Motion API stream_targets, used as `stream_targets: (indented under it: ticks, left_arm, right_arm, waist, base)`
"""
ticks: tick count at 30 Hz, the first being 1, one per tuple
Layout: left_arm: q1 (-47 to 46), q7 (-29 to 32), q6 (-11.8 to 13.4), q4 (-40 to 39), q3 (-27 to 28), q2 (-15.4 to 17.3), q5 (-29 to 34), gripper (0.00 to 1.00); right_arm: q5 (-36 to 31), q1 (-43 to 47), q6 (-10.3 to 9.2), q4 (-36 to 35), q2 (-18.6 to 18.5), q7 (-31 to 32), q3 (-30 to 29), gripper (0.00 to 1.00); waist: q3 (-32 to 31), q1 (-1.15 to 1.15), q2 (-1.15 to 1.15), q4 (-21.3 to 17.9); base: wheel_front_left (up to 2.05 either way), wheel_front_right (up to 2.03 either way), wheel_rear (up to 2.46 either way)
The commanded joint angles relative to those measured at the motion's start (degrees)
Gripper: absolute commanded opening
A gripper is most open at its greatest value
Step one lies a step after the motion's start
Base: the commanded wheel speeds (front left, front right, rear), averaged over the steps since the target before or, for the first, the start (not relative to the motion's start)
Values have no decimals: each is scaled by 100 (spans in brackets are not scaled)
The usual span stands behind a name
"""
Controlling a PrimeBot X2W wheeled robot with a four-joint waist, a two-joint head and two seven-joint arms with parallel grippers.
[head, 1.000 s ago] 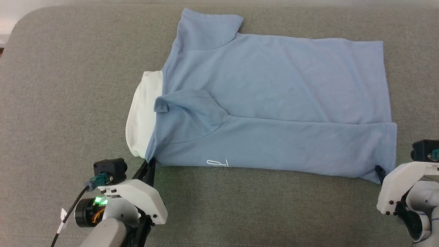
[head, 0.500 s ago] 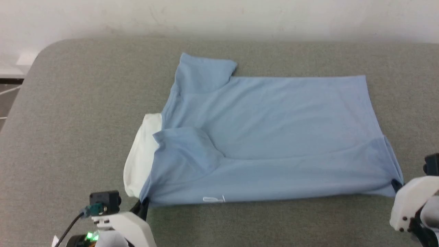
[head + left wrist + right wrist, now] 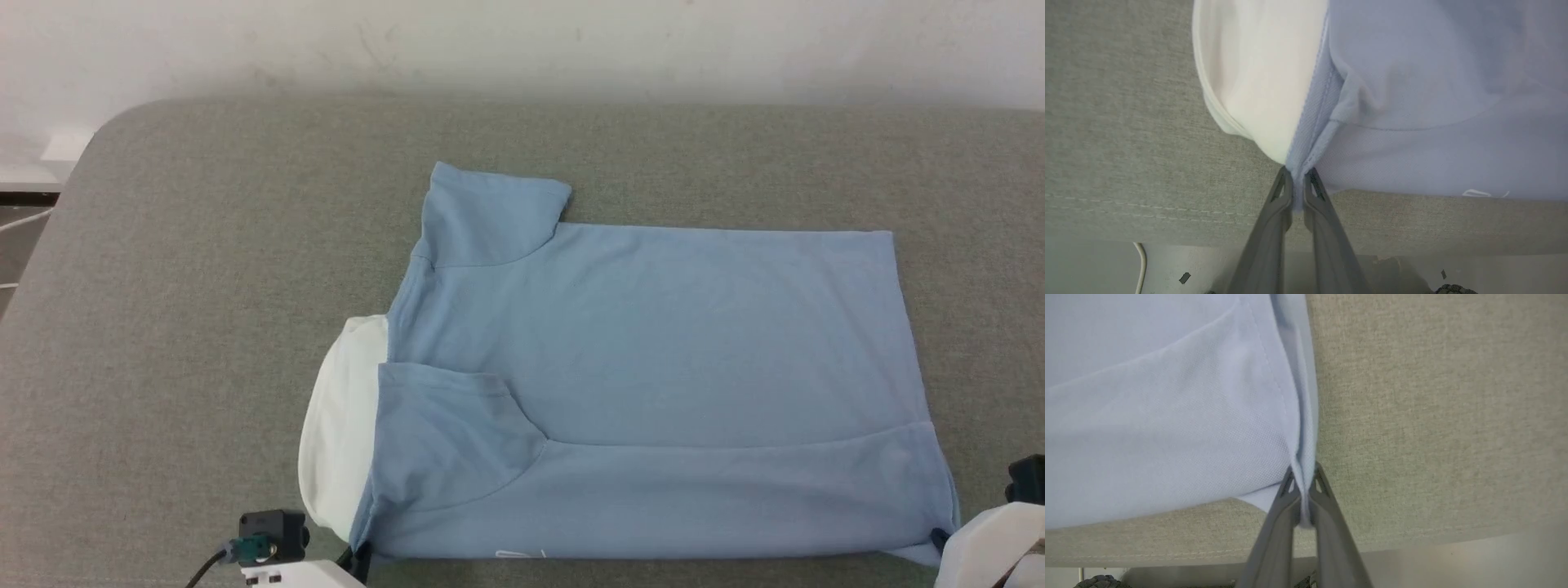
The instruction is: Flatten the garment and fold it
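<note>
The garment (image 3: 653,367), a light blue polo shirt, lies folded lengthwise on the grey cushioned table (image 3: 204,286), its white collar (image 3: 339,425) pointing left and a small white logo (image 3: 518,554) on the near edge. My left gripper (image 3: 357,558) is shut on the near corner beside the collar; the left wrist view shows its fingers (image 3: 1286,196) pinching the blue fabric (image 3: 1412,122). At the near hem corner my right gripper (image 3: 940,539) is shut on the cloth, and its fingers (image 3: 1290,490) clamp the hem fabric (image 3: 1167,416) in the right wrist view.
A pale wall (image 3: 522,41) rises behind the table. The table's rounded far left corner (image 3: 98,139) gives onto floor. The near table edge (image 3: 1167,220) runs just below both grippers, with a white cable (image 3: 1141,265) on the floor beneath.
My right gripper has shut on the hem corner. Both grippers have drawn the shirt's near edge toward me, smoothing it. The head camera has tilted up, so the wall now appears.
</note>
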Motion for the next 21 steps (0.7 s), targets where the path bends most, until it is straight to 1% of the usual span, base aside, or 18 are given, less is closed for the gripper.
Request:
stream_targets:
  ticks: [1,4,8,10,13,15,18,21]
  left_arm:
    - [-47,-99,-53,112,12,-13,-18,100]
    - [-135,-346,-159,244,46,-62,16,100]
    - [-263,-888,-286,237,191,-58,128,100]
    - [-322,-1248,-325,170,297,-62,204,100]
    - [-428,-1840,-499,-12,392,-34,369,100]
    - [-486,-2194,-546,-103,461,-10,524,100]
    - [-565,-2453,-592,-301,606,-20,779,100]
    - [-657,-2523,-596,-569,767,-94,1116,100]
  right_arm:
    - [-31,-6,-14,100,-6,-115,-55,100]
    - [-85,-79,-14,286,-22,-292,-33,100]
    - [-154,-228,-14,250,-93,-690,-2,100]
    - [-153,-301,-14,92,-142,-1030,76,100]
    - [-153,-389,-14,-246,-254,-1625,301,100]
    - [-158,-422,-14,-508,-292,-2033,478,100]
    - [-198,-439,-14,-882,-315,-2638,697,100]
    - [-295,-424,-14,-1155,-287,-3149,833,100]
  waist:
    - [8,0,0,-20]
    - [-8,0,0,-40]
    - [-91,0,0,-81]
    - [-141,0,0,-110]
    - [-206,0,0,-171]
    - [-241,0,0,-230]
    - [-232,0,0,-332]
    - [-165,0,0,-429]
  base:
    - [0,0,0]
    - [0,0,0]
    - [0,0,0]
    - [0,0,0]
    - [0,0,0]
    - [0,0,0]
    - [0,0,0]
    - [0,0,0]
